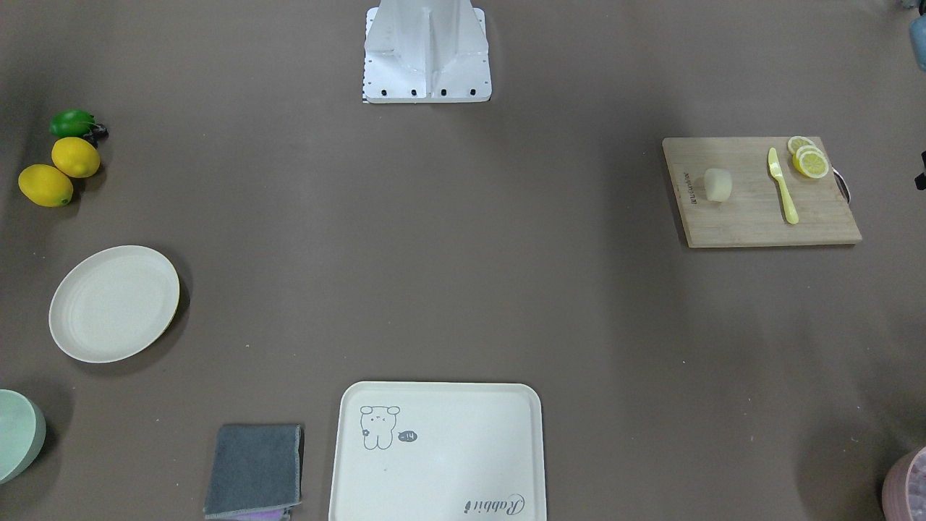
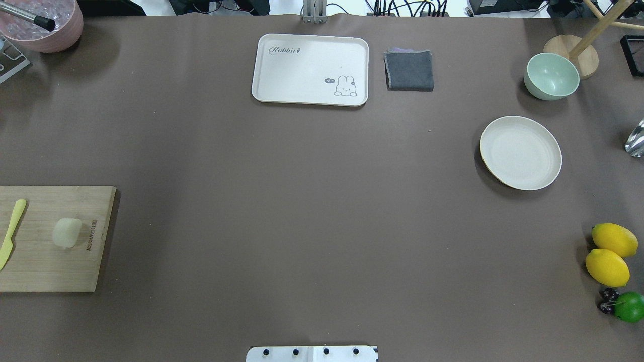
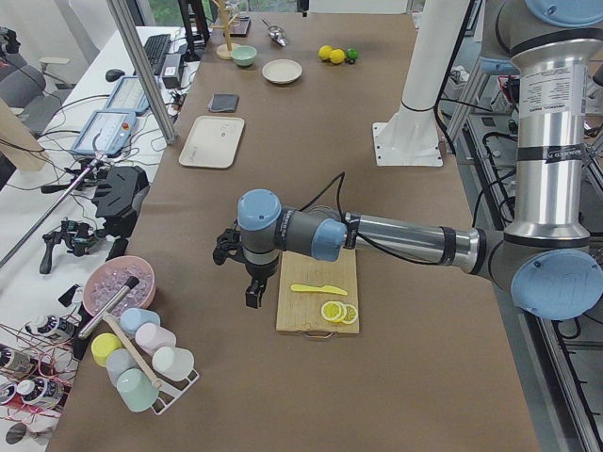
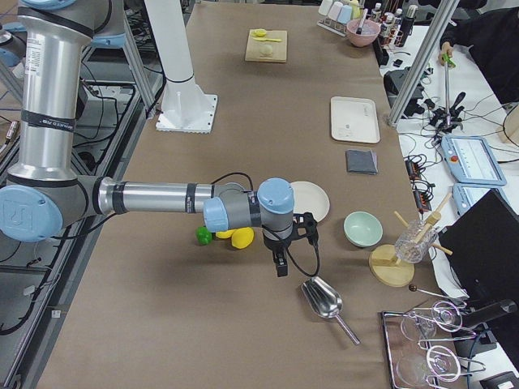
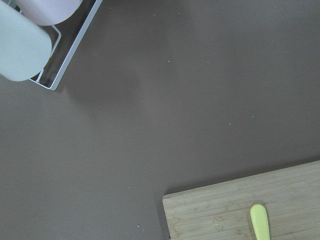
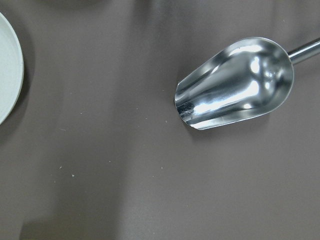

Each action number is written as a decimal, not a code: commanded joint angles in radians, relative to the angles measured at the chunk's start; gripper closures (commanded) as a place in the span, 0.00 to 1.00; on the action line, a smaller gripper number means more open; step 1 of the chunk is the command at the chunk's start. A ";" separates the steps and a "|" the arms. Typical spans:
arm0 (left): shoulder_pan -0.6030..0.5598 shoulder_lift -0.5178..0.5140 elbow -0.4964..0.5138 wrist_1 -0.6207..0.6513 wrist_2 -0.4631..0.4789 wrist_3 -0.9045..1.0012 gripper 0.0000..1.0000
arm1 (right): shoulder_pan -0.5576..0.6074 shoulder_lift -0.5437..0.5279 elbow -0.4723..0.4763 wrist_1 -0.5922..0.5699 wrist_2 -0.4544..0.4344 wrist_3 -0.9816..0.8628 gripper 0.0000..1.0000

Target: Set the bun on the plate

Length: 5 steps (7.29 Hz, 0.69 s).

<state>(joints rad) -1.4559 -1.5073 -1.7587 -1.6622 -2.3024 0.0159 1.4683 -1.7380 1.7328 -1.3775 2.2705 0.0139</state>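
Note:
The bun (image 1: 718, 184) is a small pale lump lying on a wooden cutting board (image 1: 759, 217); the overhead view has the bun (image 2: 67, 232) at the far left. The round cream plate (image 2: 520, 152) lies bare on the far right, well apart from it. Only the exterior left view holds my left gripper (image 3: 254, 292), hanging above the table beside the board's outer edge; it is open. My right gripper (image 4: 280, 266) appears only in the exterior right view, near the plate (image 4: 312, 200) and above bare table; it is open too.
A yellow knife (image 1: 783, 187) and lemon slices (image 1: 809, 159) share the board. Two lemons (image 2: 610, 254) and a lime (image 2: 630, 306) lie at the right edge. A mint bowl (image 2: 551, 76), grey cloth (image 2: 409, 70), cream tray (image 2: 282, 95) and metal scoop (image 6: 235, 82) sit further out.

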 commanded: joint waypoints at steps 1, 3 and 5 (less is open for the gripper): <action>0.003 0.002 0.010 0.002 0.000 0.001 0.03 | 0.000 0.000 -0.004 0.000 0.000 0.000 0.00; 0.003 0.004 0.021 0.002 -0.002 -0.005 0.02 | 0.000 -0.003 -0.005 -0.002 0.023 0.008 0.00; 0.003 -0.001 0.025 0.001 0.001 -0.005 0.02 | 0.000 -0.005 -0.007 0.000 0.032 0.008 0.00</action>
<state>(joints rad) -1.4527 -1.5059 -1.7374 -1.6600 -2.3026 0.0106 1.4680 -1.7412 1.7261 -1.3785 2.2960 0.0209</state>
